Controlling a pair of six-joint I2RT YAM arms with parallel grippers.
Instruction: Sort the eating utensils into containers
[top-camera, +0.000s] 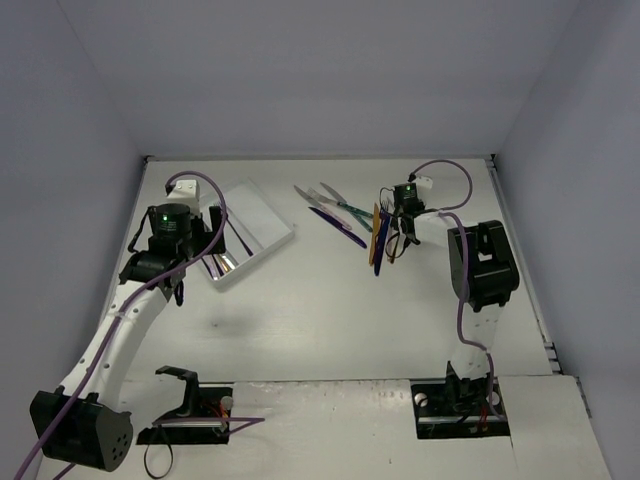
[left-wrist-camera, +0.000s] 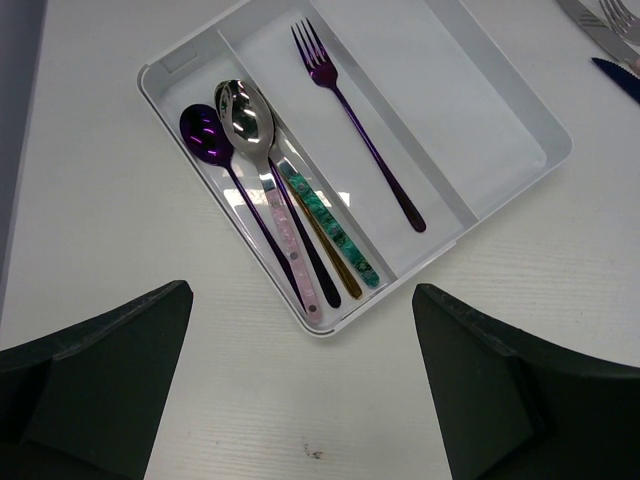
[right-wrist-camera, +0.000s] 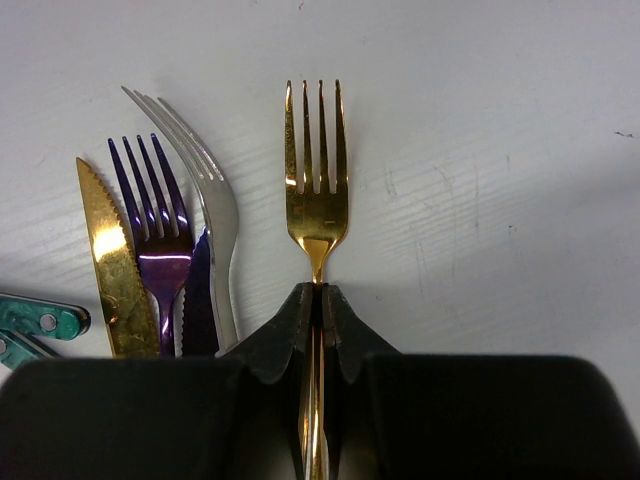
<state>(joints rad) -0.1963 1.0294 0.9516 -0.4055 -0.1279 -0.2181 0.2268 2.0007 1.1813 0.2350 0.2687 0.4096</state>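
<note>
Over table (right-wrist-camera: 500, 150), right pincer (right-wrist-camera: 318, 300) pinches gold fork (right-wrist-camera: 316, 190).

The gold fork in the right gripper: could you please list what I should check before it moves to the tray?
1. Grasp: right gripper shut on the shiny gold metal fork, handle centred: ok.
2. Neighbours: gold serrated knife, loose purple fork and silver fork lie apart from it: ok.
3. Fork lifted off the table: cannot tell.
4. Fork slot: the middle compartment of the white plastic cutlery tray holds one sorted purple fork, with room: ok.
5. Approach: the open left gripper hovers over the tray's end, possibly in the way: not ok.
</note>
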